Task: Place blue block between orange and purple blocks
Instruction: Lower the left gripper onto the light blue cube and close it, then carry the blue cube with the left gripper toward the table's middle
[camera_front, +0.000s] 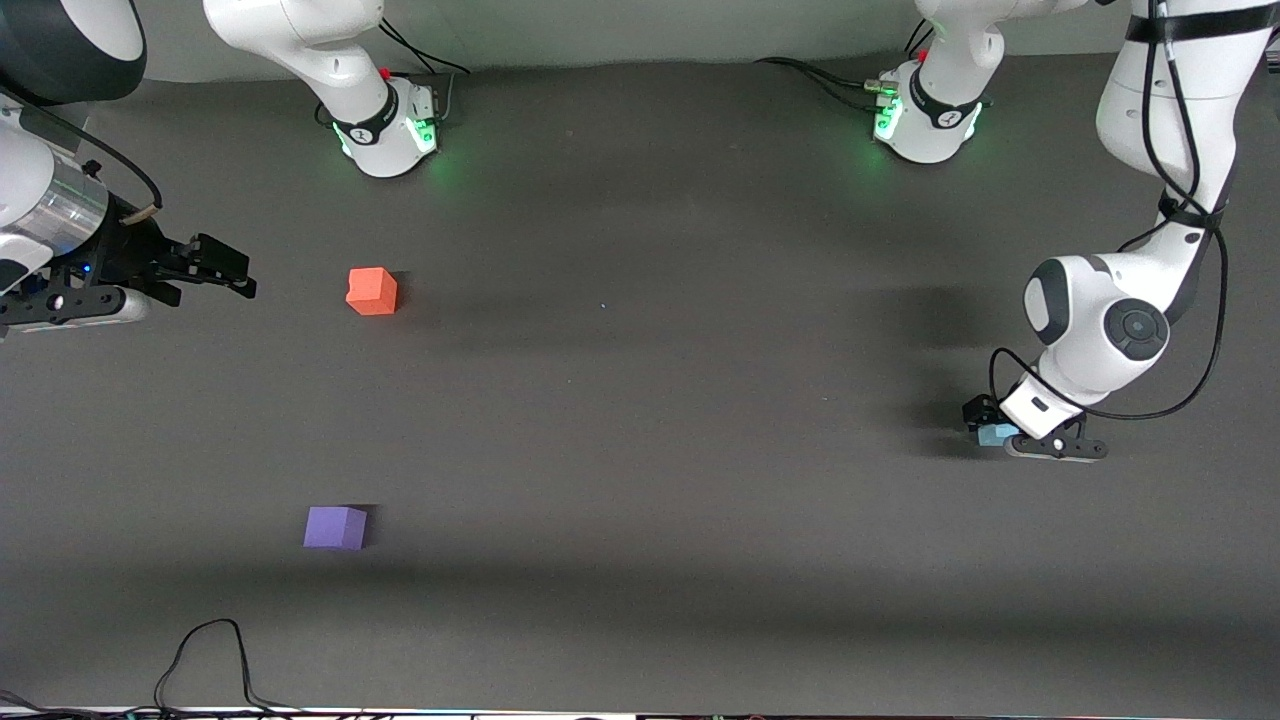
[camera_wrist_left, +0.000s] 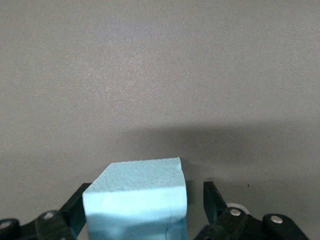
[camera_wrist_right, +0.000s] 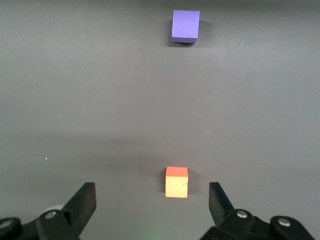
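The blue block (camera_front: 992, 436) sits on the table toward the left arm's end. My left gripper (camera_front: 984, 424) is down around it and open. In the left wrist view the blue block (camera_wrist_left: 136, 200) lies between the fingers of my left gripper (camera_wrist_left: 145, 200), with one finger against it and a gap at the other. The orange block (camera_front: 372, 291) and the purple block (camera_front: 336, 527) sit apart toward the right arm's end, the purple one nearer the front camera. My right gripper (camera_front: 222, 268) hangs open and empty beside the orange block (camera_wrist_right: 176, 182), which shows ahead of my right gripper (camera_wrist_right: 152, 196). The purple block (camera_wrist_right: 185, 26) shows farther off.
The dark grey table (camera_front: 640, 400) carries only the three blocks. The two arm bases (camera_front: 390, 130) stand at the edge farthest from the front camera. A black cable (camera_front: 210, 660) lies along the nearest edge.
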